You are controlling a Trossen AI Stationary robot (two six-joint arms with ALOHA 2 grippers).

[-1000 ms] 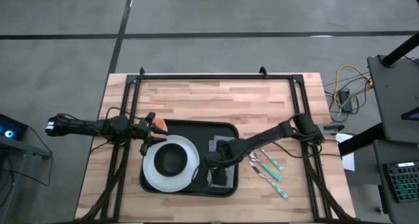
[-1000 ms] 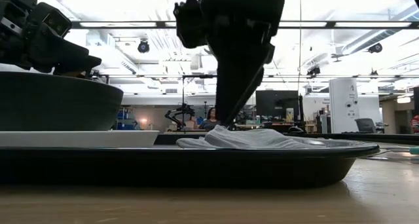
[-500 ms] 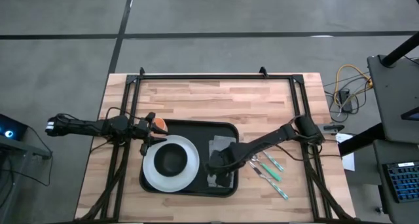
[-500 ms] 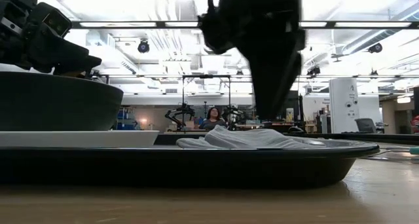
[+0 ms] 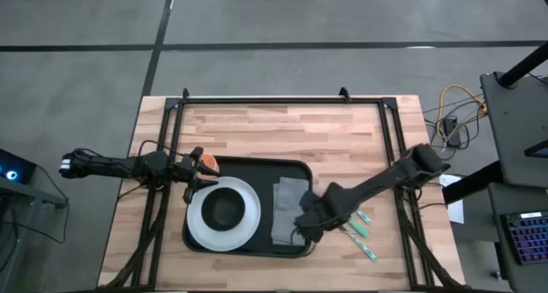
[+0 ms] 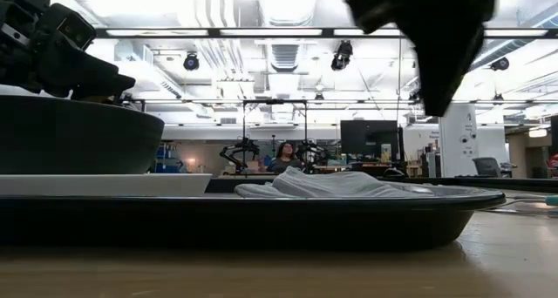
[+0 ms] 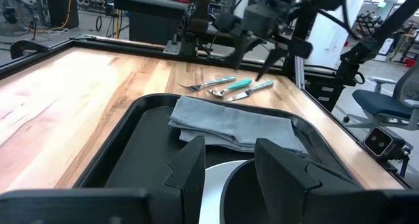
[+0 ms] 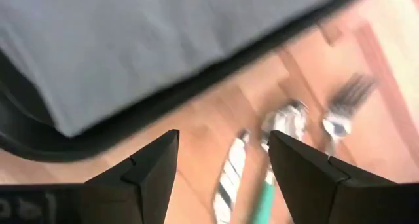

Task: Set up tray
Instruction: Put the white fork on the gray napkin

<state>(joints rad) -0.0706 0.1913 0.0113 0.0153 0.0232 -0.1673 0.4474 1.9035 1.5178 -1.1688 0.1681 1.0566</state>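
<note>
The black tray lies mid-table. Its left half carries a white plate with a dark bowl on it. A folded grey napkin lies flat on its right half. Three teal-handled pieces of cutlery lie on the wood right of the tray. My right gripper hovers open above the tray's right rim, between napkin and cutlery, well clear of the tray in the low view. My left gripper waits open at the tray's far left corner, above the bowl's edge.
The black frame rails run along the far edge and both sides of the wooden table. Bare wood stretches beyond the tray. An orange piece sits by my left gripper. A person sits far off in the room.
My right gripper has risen off the napkin and swung toward the table's right and near edge, toward the cutlery. The napkin stays where it lay on the tray. My left arm has kept still.
</note>
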